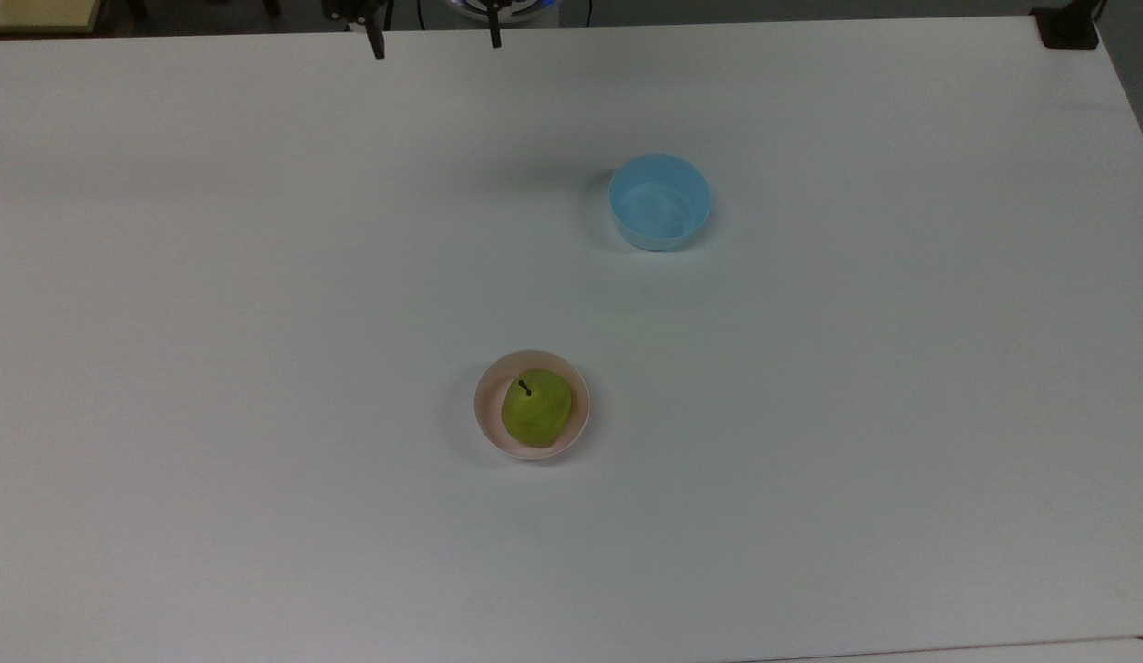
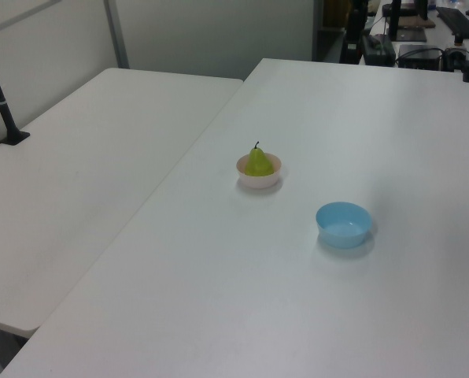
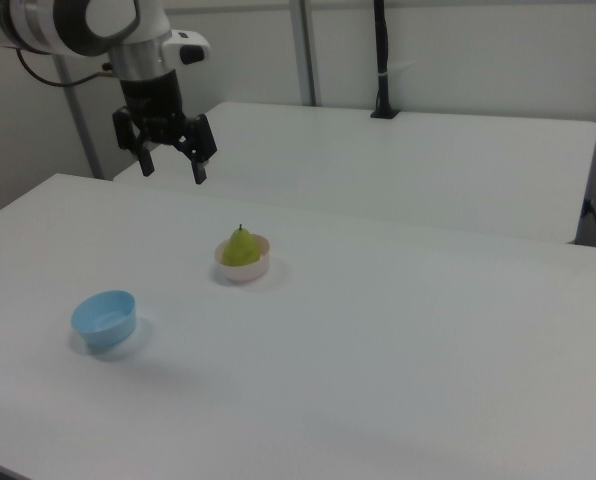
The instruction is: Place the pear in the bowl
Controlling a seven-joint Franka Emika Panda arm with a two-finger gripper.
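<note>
The yellow-green pear (image 1: 536, 408) stands upright, stem up, inside the pale pink bowl (image 1: 484, 405) near the middle of the white table. The left view shows the pear (image 2: 258, 162) poking above the bowl (image 2: 258, 181), and in the right view the pear (image 3: 240, 247) sits in the bowl (image 3: 243, 272) too. My gripper (image 1: 436, 37) is at the top view's top edge, far from the bowl, open with nothing between its fingers. In the right view the gripper (image 3: 174, 170) hangs high above the table, behind and left of the bowl.
A light blue bowl (image 1: 659, 201) stands empty to the upper right of the pink one in the top view, also seen as the blue bowl (image 2: 343, 224) and blue bowl (image 3: 105, 318). A second white table (image 2: 85, 157) adjoins on the left view's left.
</note>
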